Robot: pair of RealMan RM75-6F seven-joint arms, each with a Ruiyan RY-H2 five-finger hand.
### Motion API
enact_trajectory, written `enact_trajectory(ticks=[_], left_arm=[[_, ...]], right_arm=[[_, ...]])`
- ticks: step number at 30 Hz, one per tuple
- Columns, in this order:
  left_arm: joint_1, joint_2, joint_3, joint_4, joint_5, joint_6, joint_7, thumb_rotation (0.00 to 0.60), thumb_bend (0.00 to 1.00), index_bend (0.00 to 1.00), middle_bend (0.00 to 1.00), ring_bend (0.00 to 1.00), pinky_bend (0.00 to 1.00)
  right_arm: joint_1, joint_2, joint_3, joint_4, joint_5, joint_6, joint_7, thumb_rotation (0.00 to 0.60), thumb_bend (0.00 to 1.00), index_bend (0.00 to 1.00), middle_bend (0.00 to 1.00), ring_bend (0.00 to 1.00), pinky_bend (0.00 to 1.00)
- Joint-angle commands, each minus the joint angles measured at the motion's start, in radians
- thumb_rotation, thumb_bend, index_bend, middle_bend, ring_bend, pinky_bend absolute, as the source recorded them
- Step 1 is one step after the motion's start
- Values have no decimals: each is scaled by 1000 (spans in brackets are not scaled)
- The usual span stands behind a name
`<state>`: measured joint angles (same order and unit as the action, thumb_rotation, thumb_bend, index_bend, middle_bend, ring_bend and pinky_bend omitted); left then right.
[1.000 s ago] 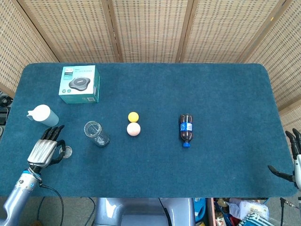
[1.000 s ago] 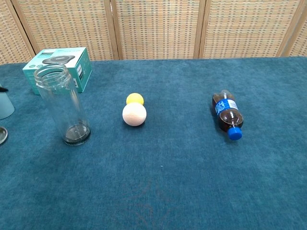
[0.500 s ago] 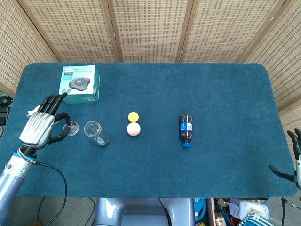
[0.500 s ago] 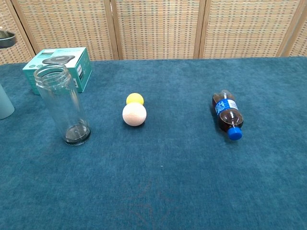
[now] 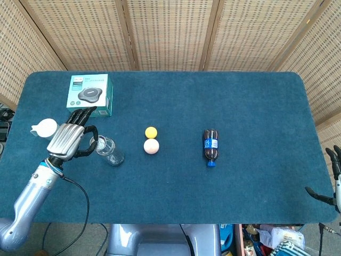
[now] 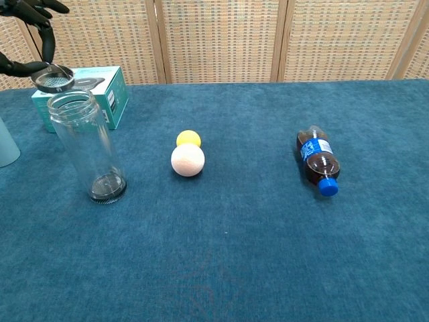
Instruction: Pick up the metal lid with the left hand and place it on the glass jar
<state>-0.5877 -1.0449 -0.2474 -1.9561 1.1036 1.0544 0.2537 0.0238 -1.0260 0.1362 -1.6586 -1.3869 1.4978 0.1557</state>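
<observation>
The clear glass jar (image 6: pixel 87 144) stands upright on the blue table, mouth open; the head view shows it (image 5: pixel 110 151) from above. My left hand (image 5: pixel 71 140) hovers just left of the jar's mouth and pinches the round metal lid (image 6: pixel 52 80) between thumb and finger. In the chest view the lid hangs a little above and to the left of the jar's rim, apart from it, with the left hand (image 6: pixel 25 33) above it at the top left corner. The right hand (image 5: pixel 333 180) rests past the table's right edge, fingers spread, holding nothing.
A teal box (image 5: pixel 90 95) lies behind the jar. A white cup (image 5: pixel 45 128) sits left of my left hand. A yellow ball (image 5: pixel 151 132) and a pale ball (image 5: pixel 152 146) touch mid-table. A cola bottle (image 5: pixel 210 146) lies on its side further right.
The left hand lifted the lid off the table at the front left and carried it up and to the right, from beside the cup to just over the jar's left rim.
</observation>
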Motion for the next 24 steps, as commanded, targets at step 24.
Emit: enact_trajectory(ticks=[24], left_arm=[[-44, -107, 42, 102, -19, -14, -6, 600, 442, 609, 0, 0, 0]], right_arm=[[0, 6, 4, 3, 13, -10, 16, 600, 0, 5, 0, 0, 0]])
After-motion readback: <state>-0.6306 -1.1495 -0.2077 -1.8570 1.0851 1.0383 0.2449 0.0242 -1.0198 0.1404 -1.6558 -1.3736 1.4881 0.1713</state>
